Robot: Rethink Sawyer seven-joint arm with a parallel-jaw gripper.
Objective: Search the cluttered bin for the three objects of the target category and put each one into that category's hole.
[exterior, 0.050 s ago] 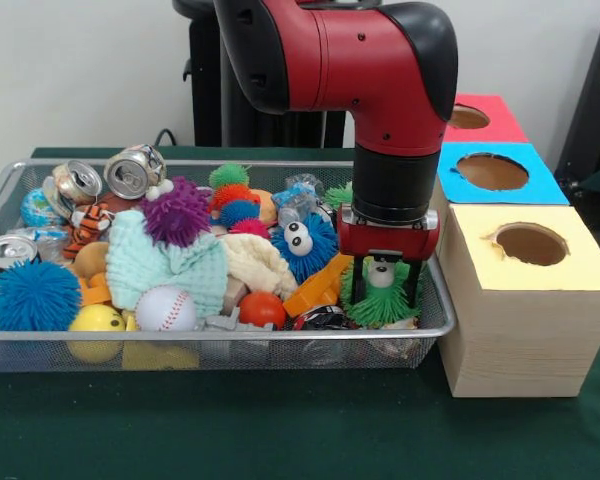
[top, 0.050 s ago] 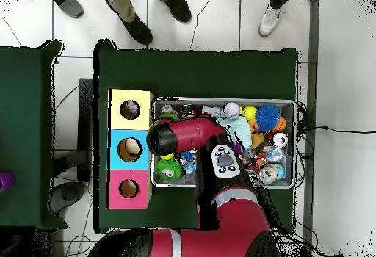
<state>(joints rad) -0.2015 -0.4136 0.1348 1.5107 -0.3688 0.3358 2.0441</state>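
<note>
Hand (exterior, 0.050 s ago: pixel 384 296) astride green puffer (exterior, 0.050 s ago: pixel 382 300), orange block (exterior, 0.050 s ago: pixel 318 286) beside, bin (exterior, 0.050 s ago: pixel 435 318) edge.

A dark green cloth-covered table (top, 0.050 s ago: pixel 220 70) carries a rectangular wire-mesh bin (top, 0.050 s ago: pixel 297 144) full of toys and cans. Touching the bin's left edge stands a row of 3 boxes with round holes: a yellow-topped box (top, 0.050 s ago: pixel 120 100), a blue-topped box (top, 0.050 s ago: pixel 117 158) and a pink-topped box (top, 0.050 s ago: pixel 116 197). The red and black robot arm (top, 0.050 s ago: pixel 220 210) reaches up from the table's bottom edge over the bin's left half (its gripper is hidden underneath). A spiky blue ball (top, 0.050 s ago: pixel 267 114) lies near the bin's top right corner, a green fuzzy toy (top, 0.050 s ago: pixel 166 169) near its bottom left. Shoes (top, 0.050 s ago: pixel 136 30) of people stand beyond the table's top edge.
</note>
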